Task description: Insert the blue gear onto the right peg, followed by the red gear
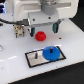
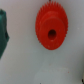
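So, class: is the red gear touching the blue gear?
Apart. In the exterior view the red gear lies on the bare white table, a clear strip of white separating it from the blue gear on the plate.

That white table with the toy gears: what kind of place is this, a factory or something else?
Probably a robotics lab test bench, not a factory: a robot arm's gripper hangs over a plain white table holding only practice pieces, a red gear and a blue gear on a small grey plate.
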